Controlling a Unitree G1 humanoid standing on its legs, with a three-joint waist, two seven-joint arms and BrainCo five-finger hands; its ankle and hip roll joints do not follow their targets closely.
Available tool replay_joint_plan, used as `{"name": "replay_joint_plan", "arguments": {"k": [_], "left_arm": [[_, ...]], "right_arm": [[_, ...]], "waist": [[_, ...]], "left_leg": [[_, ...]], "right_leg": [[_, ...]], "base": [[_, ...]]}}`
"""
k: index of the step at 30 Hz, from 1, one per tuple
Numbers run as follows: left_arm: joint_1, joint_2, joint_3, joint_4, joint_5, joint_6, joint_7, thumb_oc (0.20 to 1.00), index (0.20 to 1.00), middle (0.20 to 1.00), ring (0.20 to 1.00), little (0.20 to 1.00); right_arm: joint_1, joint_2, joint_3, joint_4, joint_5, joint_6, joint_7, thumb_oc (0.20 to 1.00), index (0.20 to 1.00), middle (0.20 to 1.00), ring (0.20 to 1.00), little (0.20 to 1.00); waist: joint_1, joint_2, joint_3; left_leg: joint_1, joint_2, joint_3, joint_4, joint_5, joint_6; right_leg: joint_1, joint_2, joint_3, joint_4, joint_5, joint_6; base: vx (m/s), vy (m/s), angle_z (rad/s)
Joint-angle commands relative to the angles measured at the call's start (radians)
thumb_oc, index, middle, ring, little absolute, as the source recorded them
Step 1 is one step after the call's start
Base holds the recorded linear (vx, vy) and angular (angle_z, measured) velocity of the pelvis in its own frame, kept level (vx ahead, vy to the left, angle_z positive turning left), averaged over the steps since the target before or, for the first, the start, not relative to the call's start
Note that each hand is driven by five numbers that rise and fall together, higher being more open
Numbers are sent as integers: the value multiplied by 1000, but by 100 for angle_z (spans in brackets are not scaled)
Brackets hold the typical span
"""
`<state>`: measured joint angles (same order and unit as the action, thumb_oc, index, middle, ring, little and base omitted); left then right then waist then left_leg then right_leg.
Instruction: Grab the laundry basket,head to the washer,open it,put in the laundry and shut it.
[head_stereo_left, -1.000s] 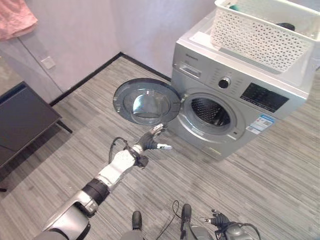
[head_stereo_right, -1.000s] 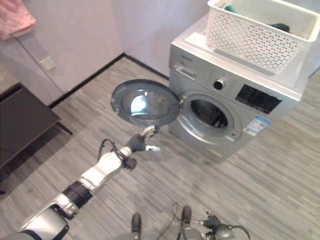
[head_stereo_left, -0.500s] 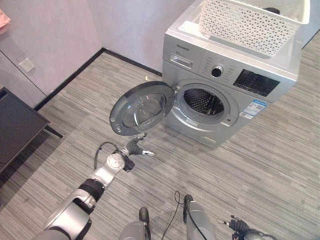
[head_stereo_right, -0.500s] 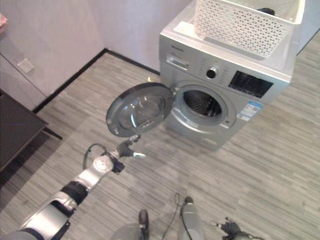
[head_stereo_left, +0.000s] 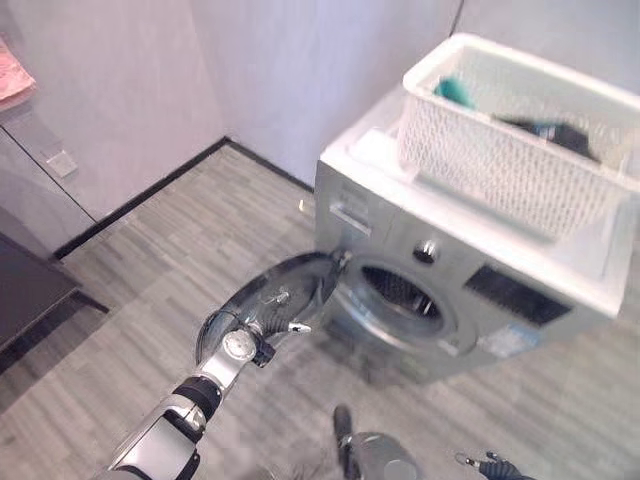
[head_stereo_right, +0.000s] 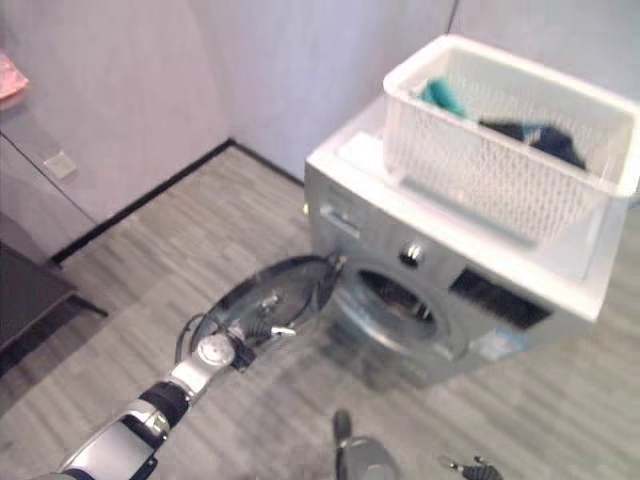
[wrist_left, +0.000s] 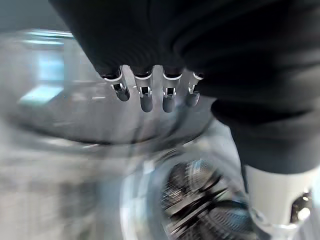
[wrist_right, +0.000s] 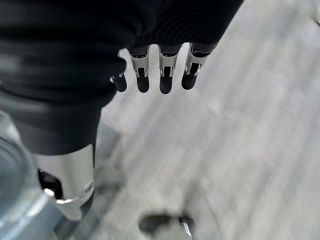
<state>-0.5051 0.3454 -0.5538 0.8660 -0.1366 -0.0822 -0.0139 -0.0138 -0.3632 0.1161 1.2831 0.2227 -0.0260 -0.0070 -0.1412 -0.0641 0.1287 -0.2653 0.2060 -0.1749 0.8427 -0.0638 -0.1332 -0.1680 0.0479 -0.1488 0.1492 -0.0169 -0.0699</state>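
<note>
While I watch from the head camera, I see the silver washer (head_stereo_left: 440, 300) standing against the pale wall (head_stereo_left: 300, 70), and everything else I place from that machine. On its top sits the white laundry basket (head_stereo_left: 510, 140), with teal and dark laundry (head_stereo_right: 530, 135) lying inside it. At the washer's front, its round door (head_stereo_left: 265, 305) is swung wide open to the side, leaving the drum opening (head_stereo_left: 400, 295) uncovered. My left hand (head_stereo_left: 275, 315) reaches out in front of the washer and lies against the open door; from the head views I see a fingertip or two pointing toward the machine. In the left wrist view, the fingers (wrist_left: 145, 92) hang fairly straight and loose beside the dark ribbed cover, with the door's glass and the drum beyond them, and they hold nothing. My right hand (head_stereo_left: 490, 465) sits low, well in front of the washer and apart from it. In its own wrist view its fingers (wrist_right: 162, 75) are likewise relaxed and empty, above the grey striped floor (head_stereo_left: 150, 260). Away from the washer, a pink cloth (head_stereo_left: 12, 80) hangs on the wall.
</note>
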Motion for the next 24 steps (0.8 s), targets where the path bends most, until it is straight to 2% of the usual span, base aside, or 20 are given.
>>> {"name": "replay_joint_plan", "arguments": {"k": [1,2,3,4,6,8,16,18,24], "left_arm": [[-122,28,32,13,38,-18,60,1000,1000,1000,1000,1000],[-115,34,38,13,42,-20,63,1000,1000,1000,1000,1000],[-115,35,38,13,42,-20,63,1000,1000,1000,1000,1000],[-98,41,40,16,52,-18,57,1000,1000,1000,1000,1000],[-72,50,52,28,47,-16,50,1000,1000,1000,1000,1000],[-46,55,50,73,79,-7,32,1000,1000,1000,1000,1000],[179,143,43,19,171,17,-119,1000,1000,1000,1000,1000],[198,154,47,10,179,18,-126,1000,1000,1000,1000,1000],[245,147,147,34,185,8,-34,1000,1000,1000,1000,1000]], "right_arm": [[32,-17,16,-7,39,-3,-22,1000,1000,1000,1000,1000],[25,-16,21,-16,36,-6,-22,1000,1000,1000,1000,1000],[24,-16,21,-16,36,-6,-22,1000,1000,1000,1000,1000],[19,-13,30,-30,33,-8,-20,1000,1000,1000,1000,1000],[5,-10,33,-42,31,-10,-17,1000,1000,1000,1000,1000],[1,-4,30,-48,23,-12,-13,1000,1000,1000,1000,1000],[13,-19,21,-44,-48,13,30,1000,1000,1000,1000,1000],[15,-21,21,-42,-56,13,32,1000,1000,1000,1000,1000],[33,-16,-18,-2,-44,11,28,1000,1000,1000,1000,1000]], "waist": [[20,-21,60],[35,-18,65],[35,-21,64],[54,-7,73],[67,13,71],[68,27,55],[83,56,31],[84,56,30],[96,50,20]], "left_leg": [[85,-61,145,-425,-2,111],[86,-78,144,-535,0,100],[88,-81,145,-542,5,101],[74,-73,147,-680,76,77],[104,-59,183,-767,71,74],[115,-78,160,-751,59,70],[199,-101,211,-784,18,94],[205,-102,213,-789,16,96],[246,-119,215,-834,9,110]], "right_leg": [[1,-95,115,-70,30,140],[18,-99,119,-77,23,148],[18,-102,120,-78,24,148],[48,-98,110,-93,12,151],[62,-98,113,-82,2,161],[75,-102,122,-93,-2,165],[123,-146,154,-126,-8,183],[124,-150,154,-127,-8,185],[135,-163,154,-148,3,197]], "base": [[230,24,9],[158,73,5],[124,83,-38],[110,69,-52],[181,124,-56],[181,135,-64],[123,144,-30],[35,64,-3],[17,47,8]]}}
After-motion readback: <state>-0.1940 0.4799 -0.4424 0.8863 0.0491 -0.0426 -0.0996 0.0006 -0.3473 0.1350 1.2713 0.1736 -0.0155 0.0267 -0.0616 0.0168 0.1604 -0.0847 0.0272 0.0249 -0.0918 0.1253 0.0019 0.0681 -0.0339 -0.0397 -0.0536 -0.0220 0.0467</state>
